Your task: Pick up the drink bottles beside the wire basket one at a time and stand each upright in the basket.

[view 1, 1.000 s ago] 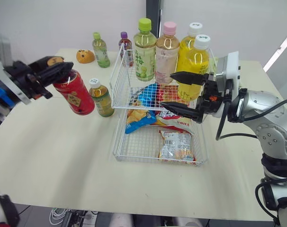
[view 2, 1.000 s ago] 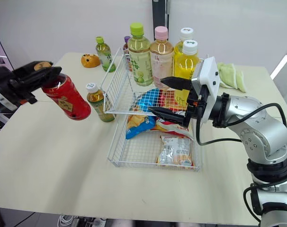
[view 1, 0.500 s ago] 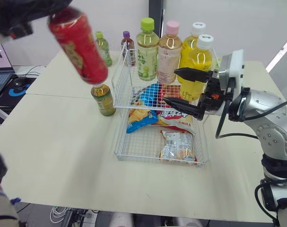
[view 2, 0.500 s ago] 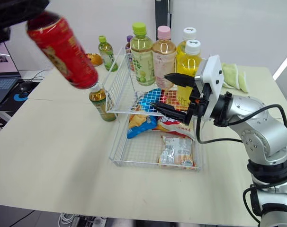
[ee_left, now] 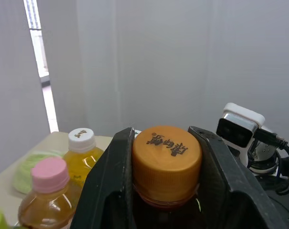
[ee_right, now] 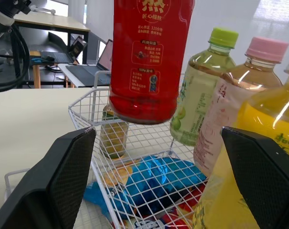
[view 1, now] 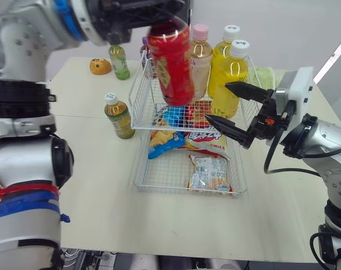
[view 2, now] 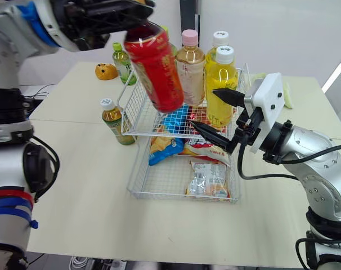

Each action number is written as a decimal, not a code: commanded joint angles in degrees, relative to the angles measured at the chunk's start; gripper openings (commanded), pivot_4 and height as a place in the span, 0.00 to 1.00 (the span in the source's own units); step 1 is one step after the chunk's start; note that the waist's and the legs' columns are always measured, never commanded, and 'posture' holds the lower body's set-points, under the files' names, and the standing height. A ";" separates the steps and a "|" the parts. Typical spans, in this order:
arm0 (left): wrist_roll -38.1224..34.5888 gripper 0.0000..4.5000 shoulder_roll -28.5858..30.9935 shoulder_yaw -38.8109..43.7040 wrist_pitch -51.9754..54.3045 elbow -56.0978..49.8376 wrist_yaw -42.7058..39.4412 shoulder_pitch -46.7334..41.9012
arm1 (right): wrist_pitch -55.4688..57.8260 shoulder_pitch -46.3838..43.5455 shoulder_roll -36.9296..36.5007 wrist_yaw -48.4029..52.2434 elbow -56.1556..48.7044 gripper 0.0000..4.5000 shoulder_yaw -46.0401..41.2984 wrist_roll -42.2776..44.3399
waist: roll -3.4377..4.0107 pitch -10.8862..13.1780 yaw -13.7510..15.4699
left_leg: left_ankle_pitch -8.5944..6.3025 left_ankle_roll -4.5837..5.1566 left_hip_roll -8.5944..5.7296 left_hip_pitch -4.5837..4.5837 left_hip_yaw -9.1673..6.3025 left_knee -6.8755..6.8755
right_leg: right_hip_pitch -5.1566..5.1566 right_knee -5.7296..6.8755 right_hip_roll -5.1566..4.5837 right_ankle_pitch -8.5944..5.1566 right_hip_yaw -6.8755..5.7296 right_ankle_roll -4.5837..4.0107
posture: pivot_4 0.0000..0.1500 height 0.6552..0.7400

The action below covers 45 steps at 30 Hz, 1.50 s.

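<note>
My left gripper (view 1: pixel 159 16) is shut on the orange cap of a red drink bottle (view 1: pixel 171 64), which hangs tilted above the upper shelf of the white wire basket (view 1: pixel 138 93). In the left wrist view the cap (ee_left: pixel 166 155) sits between both black fingers (ee_left: pixel 111 191). A green-capped bottle (ee_right: pixel 201 86), a pink-capped bottle (view 1: pixel 200 53) and two yellow bottles (view 1: pixel 236 73) stand upright on that shelf. My right gripper (view 1: pixel 217 102) is open at the basket's right side, in front of the yellow bottles, holding nothing. A small white-capped tea bottle (view 1: pixel 119 115) stands left of the basket.
Snack packets (view 1: pixel 211 173) and a blue packet (view 1: pixel 165 140) lie in the basket's lower tier. A small green bottle (view 1: pixel 119 59), a purple-capped bottle (view 1: pixel 146 45) and an orange toy (view 1: pixel 101 66) stand at the back left. A green cloth (view 1: pixel 266 76) lies at the back right.
My left arm has lifted the red bottle from the far left and carried it rightward to above the basket's upper shelf. The right gripper stays open and has shifted slightly to the right.
</note>
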 commanded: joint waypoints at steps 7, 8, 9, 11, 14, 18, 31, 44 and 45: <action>12.14 0.30 -6.21 -3.60 -16.88 7.12 -3.65 1.62 | 3.80 2.72 -3.66 -7.67 -7.21 1.00 -6.44 6.89 | 0.04 0.02 -0.02 | 0.00 0.00 -0.01 0.02 0.04 0.02 | 0.01 0.05 0.00 0.00 0.04 0.00 | 1.00 1.00; 13.10 0.30 -6.94 -3.64 -18.30 8.63 -3.41 1.40 | 4.11 3.03 -4.01 -8.32 -7.64 1.00 -6.89 7.50 | 0.03 0.02 0.00 | 0.00 0.00 0.00 0.01 0.03 0.02 | 0.00 0.05 0.02 0.00 0.04 0.00 | 1.00 1.00; 13.86 0.30 -7.53 -3.62 -19.40 9.87 -3.23 1.17 | 4.30 3.29 -4.36 -8.91 -7.95 1.00 -7.26 8.14 | 0.04 0.01 0.08 | 0.00 0.00 0.00 0.02 0.03 0.01 | 0.00 0.04 0.02 0.00 0.04 0.00 | 1.00 1.00; 15.26 0.30 -8.50 -3.45 -21.46 12.61 -3.08 0.52 | 4.47 3.41 -4.97 -9.98 -8.17 1.00 -7.48 9.13 | 0.05 0.01 0.12 | 0.00 0.00 -0.01 0.02 0.02 0.00 | 0.02 0.01 0.02 0.00 0.04 0.00 | 1.00 1.00; 16.41 0.30 -10.04 -2.93 -24.07 16.48 -3.57 -0.50 | 4.55 3.64 -5.90 -11.29 -8.32 1.00 -7.83 10.36 | 0.05 0.01 0.18 | 0.00 0.01 -0.02 0.04 0.01 0.04 | 0.05 0.03 0.02 0.00 0.04 0.01 | 1.00 1.00; 15.64 0.51 -11.28 -1.40 -24.21 18.15 -4.48 -1.91 | 4.33 4.02 -7.14 -12.48 -8.45 1.00 -8.41 11.77 | 0.05 0.01 0.14 | 0.00 0.01 -0.02 0.05 0.00 0.05 | 0.09 0.03 0.02 0.00 0.03 0.01 | 1.00 1.00; 11.67 0.99 -6.90 5.73 -15.81 12.62 -4.64 -2.75 | 2.34 4.52 -9.54 -12.11 -7.38 1.00 -8.40 14.41 | 0.05 0.01 -0.08 | 0.00 0.01 -0.01 0.05 0.00 0.02 | 0.07 0.02 0.03 -0.01 0.03 0.03 | 1.00 1.00; 12.88 0.99 9.45 19.35 -10.78 -4.59 14.05 21.71 | 0.04 -3.55 -7.34 -2.99 -0.26 1.00 -0.45 18.52 | 0.15 -0.05 -0.24 | 0.02 0.00 0.03 0.17 0.02 0.10 | 0.09 0.23 0.02 -0.01 0.10 0.02 | 1.00 1.00; 12.22 0.99 10.18 20.88 -10.05 -6.62 15.24 24.39 | -0.01 -4.46 -7.01 -2.11 0.48 1.00 0.19 18.91 | 0.15 -0.05 -0.18 | 0.02 0.00 0.04 0.16 0.01 0.10 | 0.09 0.23 0.02 -0.01 0.09 0.02 | 1.00 1.00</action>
